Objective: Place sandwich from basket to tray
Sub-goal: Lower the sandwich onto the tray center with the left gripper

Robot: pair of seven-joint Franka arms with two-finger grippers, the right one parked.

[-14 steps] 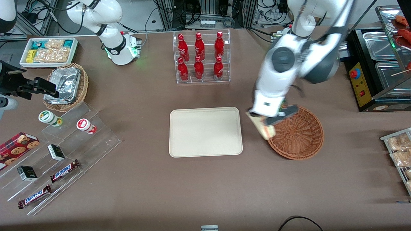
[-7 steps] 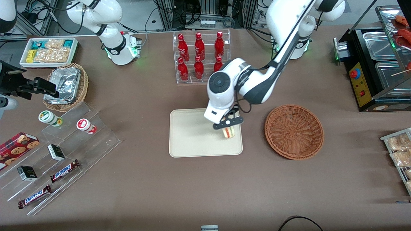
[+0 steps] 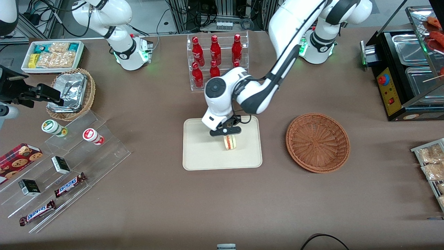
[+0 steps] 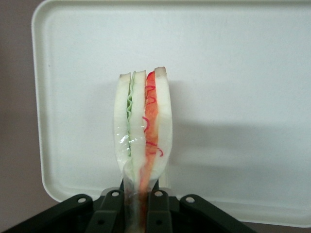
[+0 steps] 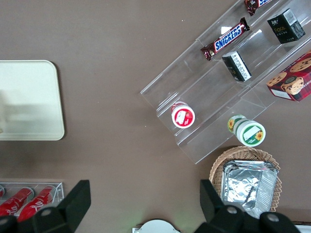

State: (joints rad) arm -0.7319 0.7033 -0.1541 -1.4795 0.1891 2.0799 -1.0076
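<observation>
Gripping: gripper [image 3: 226, 134] clamped on sandwich [image 4: 142, 141], edge-up
Pos: over tray [image 3: 197, 152]
Basket [image 3: 317, 142]: beside tray

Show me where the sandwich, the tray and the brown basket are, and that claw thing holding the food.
sandwich [image 4: 143, 121]: left wrist view, on its bread and filling edge.
tray [image 3: 201, 152]: front view, on its bare floor.
basket [image 3: 317, 142]: front view, on its woven inside.
gripper [image 3: 226, 132]: front view, above the tray, clamped on the sandwich.

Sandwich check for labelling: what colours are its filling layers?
Green and orange-red between white bread, clearest in the left wrist view; gripper holds it.
</observation>
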